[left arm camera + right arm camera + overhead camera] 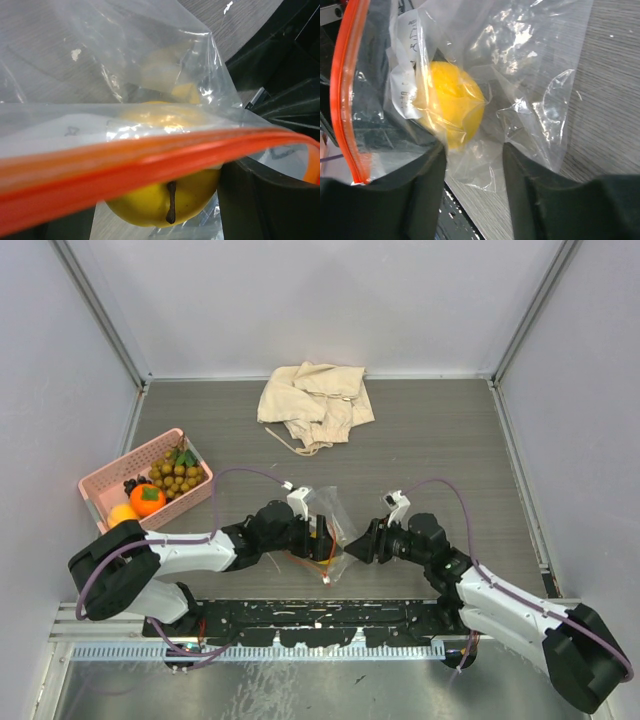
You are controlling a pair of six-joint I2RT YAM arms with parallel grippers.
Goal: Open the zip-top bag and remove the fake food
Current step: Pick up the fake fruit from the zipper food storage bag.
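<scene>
Some fake food (pixel 170 478) lies in the pink basket (pixel 95 490). The left gripper (pixel 322 540) has its fingers wide astride the yellow fruit, which sits inside the zip-top bag (pixel 332 508) on the counter (pixel 450 440); I cannot tell whether they grip. The right gripper (pixel 474 150) has its fingers apart with the bag loose between them, likely to re-grip.

desk (pixel 450 440): grey wood-grain | far edge: beige cloth (pixel 315 400) | left edge: pink basket (pixel 125 457) | near edge, middle: zip-top bag (pixel 330 505)

One zip-top bag (pixel 330 508), one bagged yellow fruit (pixel 451 102), one basket (pixel 100 480), one cloth (pixel 315 400)
</scene>
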